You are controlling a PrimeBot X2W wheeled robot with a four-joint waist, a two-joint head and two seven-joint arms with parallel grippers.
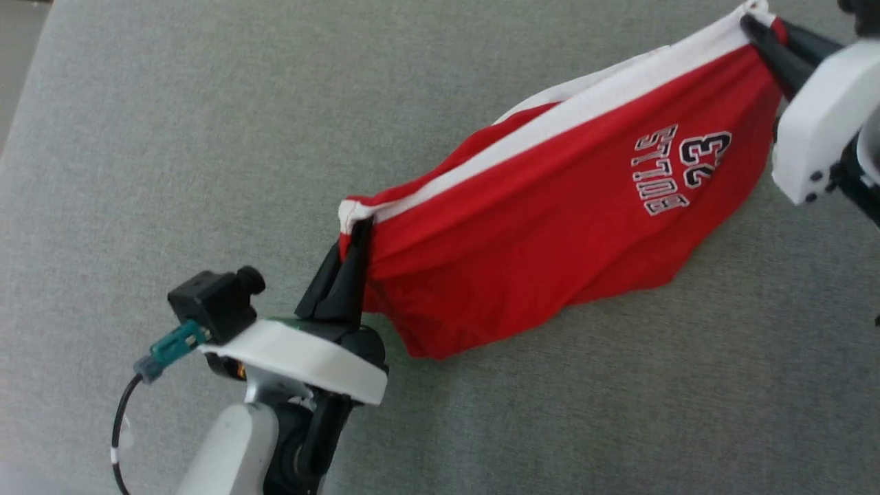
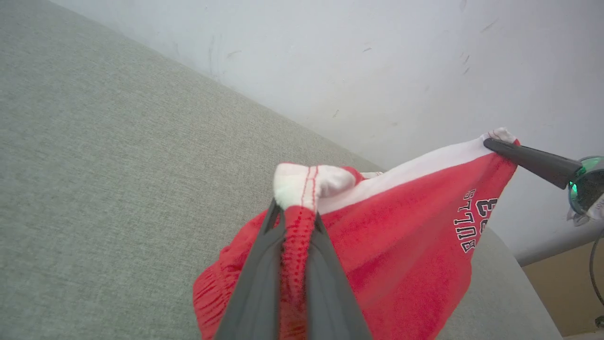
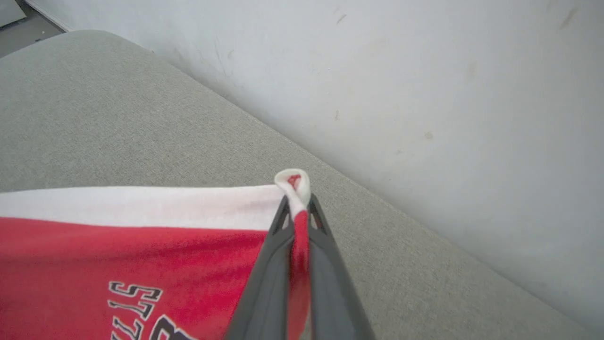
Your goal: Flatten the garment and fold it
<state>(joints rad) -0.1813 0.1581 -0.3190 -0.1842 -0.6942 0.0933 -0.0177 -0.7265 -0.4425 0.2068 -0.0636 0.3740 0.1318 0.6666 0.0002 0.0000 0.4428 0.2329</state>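
1. Left fingers (image 1: 342,278): closed tight on one end of the garment (image 1: 536,227), pinching a bunched wad of white and red cloth at the tips.
2. Right fingers (image 1: 784,58): also closed, clamped on the far end of the same edge, w/ a small white loop of cloth poking past the tips.
3. Between the two grips the white side stripe (image 1: 550,120) runs nearly taut, a straight line from lower left to upper right in the head view.
4. The rest of the shorts hangs below that line as a red sag. "BULLS 23" print (image 1: 677,168) sits near the right-hand end, reading sideways from the head.
5. Bottom of the sag is at or just above the grey cloth-covered surface (image 1: 206,137); can't tell if it touches. A pale wall (image 2: 377,56) stands behind.
6. Step, prob.: flattening, w/ the garment stretched by two corners and not yet laid down. No fold begun.
7. Next move needs both arms lowered together w/ tension held, dragging a bit so the sag spreads flat rather than bunching under the stripe. Only then let go.
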